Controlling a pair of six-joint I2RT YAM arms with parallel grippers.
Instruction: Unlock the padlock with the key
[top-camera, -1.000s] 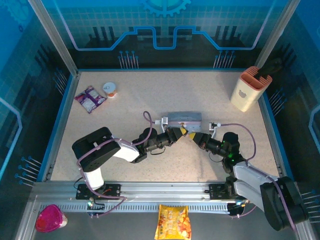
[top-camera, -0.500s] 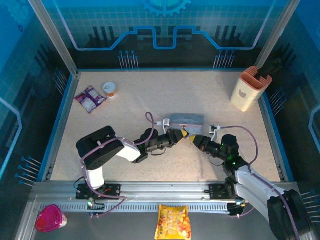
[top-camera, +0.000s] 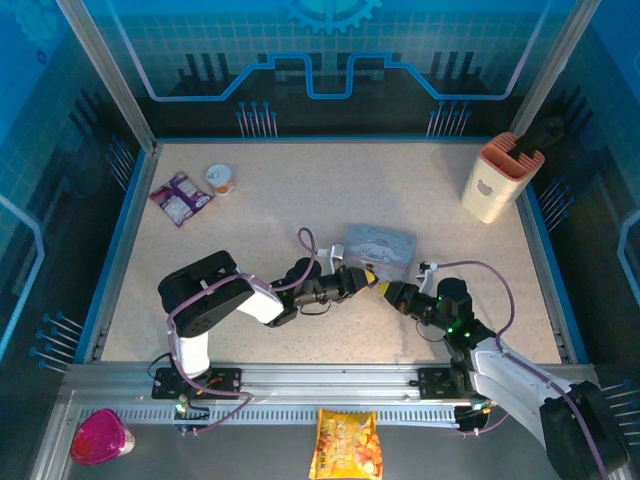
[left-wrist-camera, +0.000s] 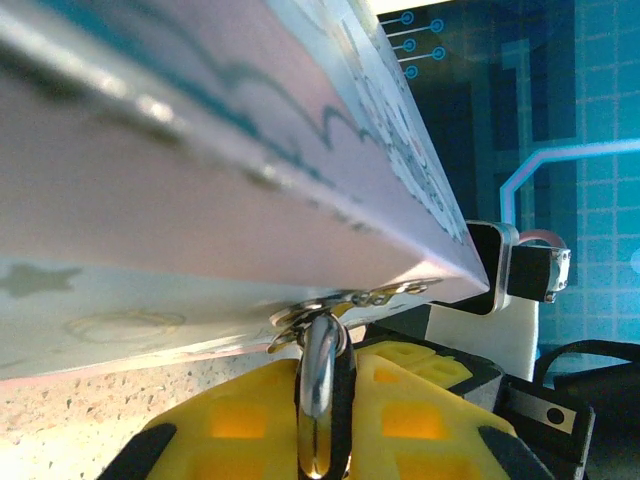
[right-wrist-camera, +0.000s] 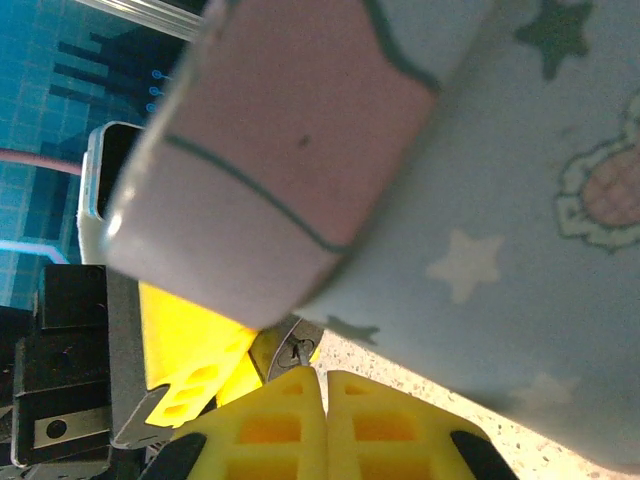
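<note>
Left wrist view: padlock (left-wrist-camera: 320, 392) hangs at the tilted tin box (left-wrist-camera: 200, 200), 2 arms meeting low.
Your left gripper (left-wrist-camera: 320, 425) is clamped on the padlock; small, stiff, slick metal, so hold its body, not the thin shackle. Your right gripper (right-wrist-camera: 325, 405) reaches in opposite, jaws together, seemingly pinching the key (right-wrist-camera: 297, 352), which is light and easily skewed.

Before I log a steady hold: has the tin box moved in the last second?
Yes. The tin box has shifted slightly right, toward the orange holder, and tipped so its printed face shows from above.
</note>
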